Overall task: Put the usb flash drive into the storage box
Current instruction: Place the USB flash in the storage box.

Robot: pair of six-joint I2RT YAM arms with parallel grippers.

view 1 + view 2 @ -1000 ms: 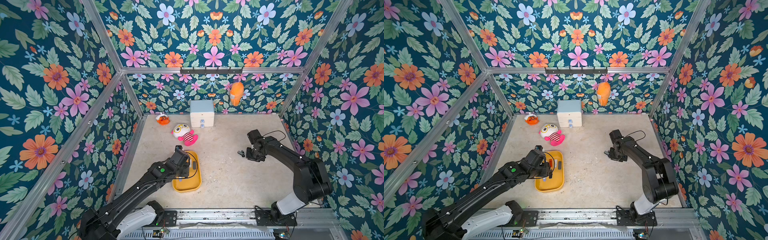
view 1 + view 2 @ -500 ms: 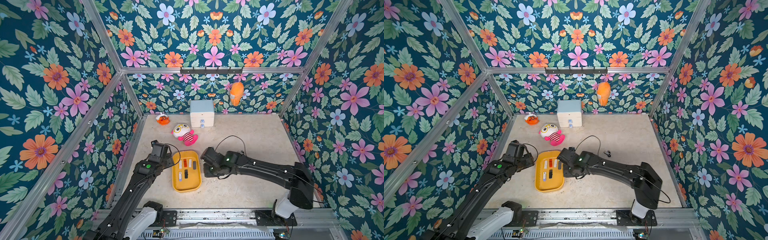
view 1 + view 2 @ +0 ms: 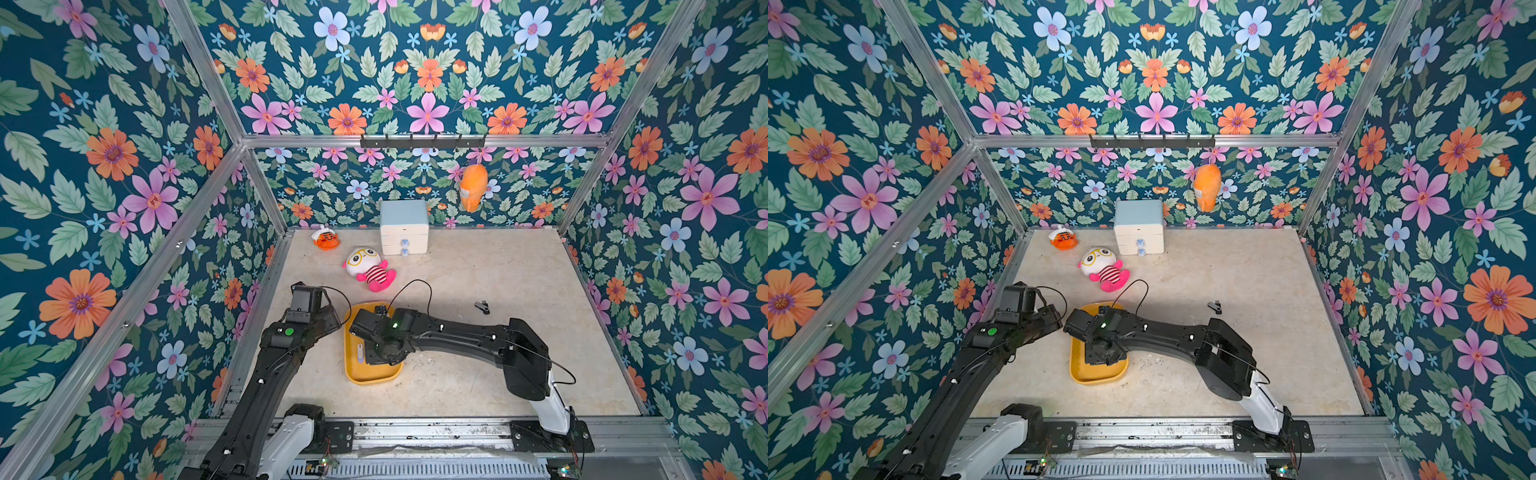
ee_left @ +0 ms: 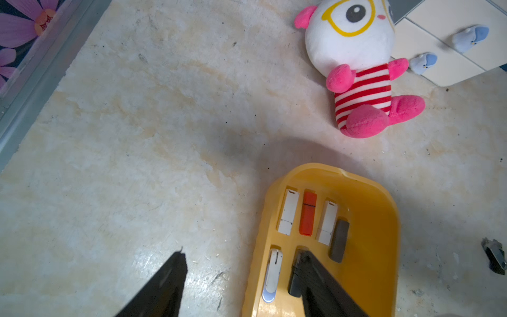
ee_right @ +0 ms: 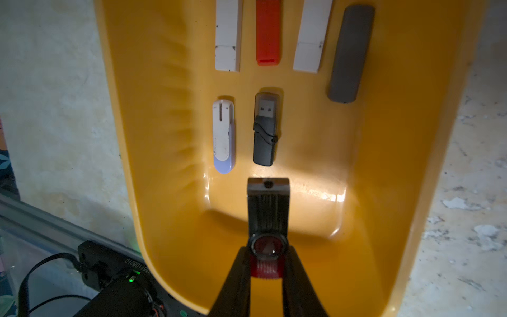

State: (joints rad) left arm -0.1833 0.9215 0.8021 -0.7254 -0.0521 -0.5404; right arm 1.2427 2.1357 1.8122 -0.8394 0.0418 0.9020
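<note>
R gripper (image 5: 267, 256) pinched tight on black-and-red swivel usb flash drive (image 5: 268, 203), over the near end of the shallow yellow plastic storage box (image 5: 411, 137). L gripper (image 4: 241, 256) spread, empty, in the air left of the box.

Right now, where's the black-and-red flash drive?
Flash drive is clamped in the right gripper above the storage box, near the black drive inside; right wrist view.
</note>
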